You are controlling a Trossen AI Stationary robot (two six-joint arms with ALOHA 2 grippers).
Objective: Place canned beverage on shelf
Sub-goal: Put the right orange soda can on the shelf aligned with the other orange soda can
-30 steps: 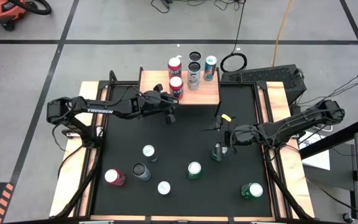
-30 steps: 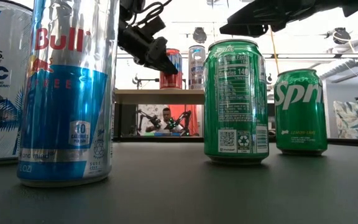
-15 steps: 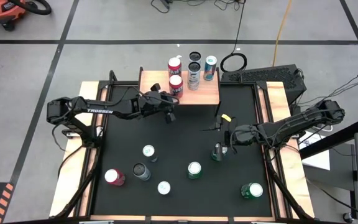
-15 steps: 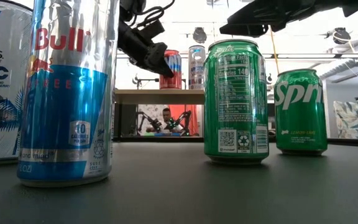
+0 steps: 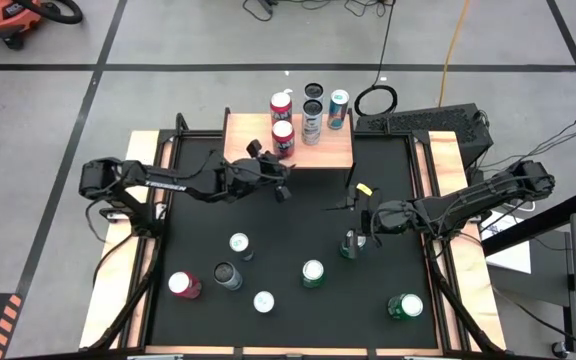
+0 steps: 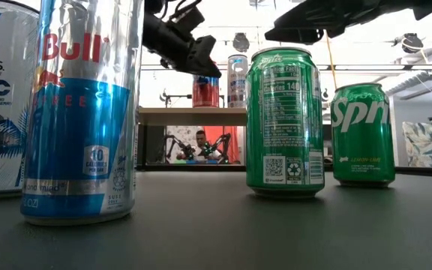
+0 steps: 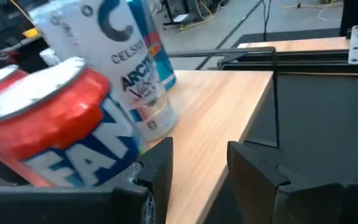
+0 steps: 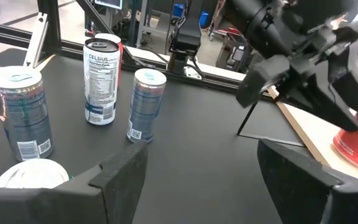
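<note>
Black matting covers the table (image 5: pixel 288 310), and the shelf (image 5: pixel 333 152) at its far edge serves as the landmark. Nearest the viewer, farthest from the shelf, a green can (image 5: pixel 405 306), a white-topped can (image 5: pixel 263 301), a red can (image 5: pixel 182 285) and a dark can (image 5: pixel 227 275) stand well apart. Closer to the shelf stand a second green can (image 5: pixel 313 273) and a slim silver can (image 5: pixel 239 243). Right gripper (image 5: pixel 352 243) hovers over a dark green can (image 5: pixel 349 247), fingers parted wide with nothing clamped. Left arm reaches level across the table; left gripper (image 5: pixel 280 184) sits just off the shelf's front edge, fingers (image 7: pixel 158 171) partly open and empty. On the light-wood board stand two red cans (image 5: pixel 284 133), a tall white can (image 5: pixel 312 121), a black-topped can (image 5: pixel 314 93) and a teal can (image 5: pixel 338 106), all upright cylinders with metal tops. One red can stands nearest the left gripper.
</note>
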